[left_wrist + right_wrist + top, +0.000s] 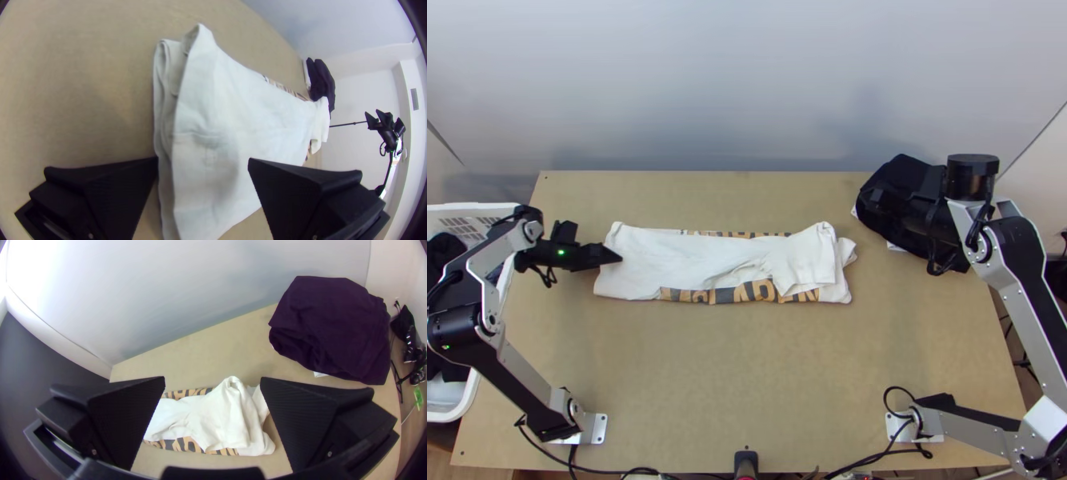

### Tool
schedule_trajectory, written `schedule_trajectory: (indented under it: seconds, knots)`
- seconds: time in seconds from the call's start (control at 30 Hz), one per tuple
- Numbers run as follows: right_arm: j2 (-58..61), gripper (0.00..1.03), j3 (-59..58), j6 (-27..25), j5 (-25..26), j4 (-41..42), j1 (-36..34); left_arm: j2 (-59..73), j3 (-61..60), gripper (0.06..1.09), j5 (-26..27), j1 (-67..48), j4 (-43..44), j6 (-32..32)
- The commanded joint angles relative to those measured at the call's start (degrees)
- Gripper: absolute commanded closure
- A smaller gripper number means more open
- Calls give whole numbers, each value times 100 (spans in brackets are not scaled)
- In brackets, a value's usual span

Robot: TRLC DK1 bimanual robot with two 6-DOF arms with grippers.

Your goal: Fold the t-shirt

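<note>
Table (747,384): light wood, a pale wall (747,88) behind it.
Left gripper (619,257): fingers wide apart at the t-shirt's (691,260) left end, holding nothing; the left wrist view shows layered folds between them.
Right gripper (877,198): fingers wide apart and empty, beyond the t-shirt's right end.
T-shirt: white, folded into a long strip mid-table, black-and-tan print along both long edges, crumpled at the right end.
Dark cloth (329,329): piled near that end.
</note>
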Motion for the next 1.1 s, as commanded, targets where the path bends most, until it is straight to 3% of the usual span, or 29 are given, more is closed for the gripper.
schedule_trajectory:
  seconds: [0.0,0.13,0.23,0.3,0.37,0.4,0.53,0.83,0.97,1.07]
  knots:
    - [-87,3,7,15,2,-49,-50,-3,-119,11,-27,-562,173,-362]
    - [-104,3,-2,24,2,-49,-50,-99,-128,12,140,-958,348,-766]
    - [-139,3,-37,33,2,-49,-50,-214,-251,26,289,-1186,542,-1021]
    - [-175,3,-89,50,2,-49,-50,-363,-400,54,298,-1257,814,-1232]
    - [-219,3,-151,50,2,-49,-50,-442,-453,96,289,-1204,990,-1399]
    - [-245,3,-186,50,2,-49,-59,-451,-427,104,289,-1116,981,-1416]
    - [-350,3,-309,24,2,-49,-173,-574,-269,105,254,-395,735,-1188]
    - [-412,3,-511,33,-33,13,-252,-240,1313,105,193,1784,-1409,464]
    - [-403,3,-555,77,-50,66,-208,-381,1893,105,149,1855,-2350,456]
    - [-394,3,-599,94,-59,83,-164,-1136,1823,105,35,1169,-2578,16]
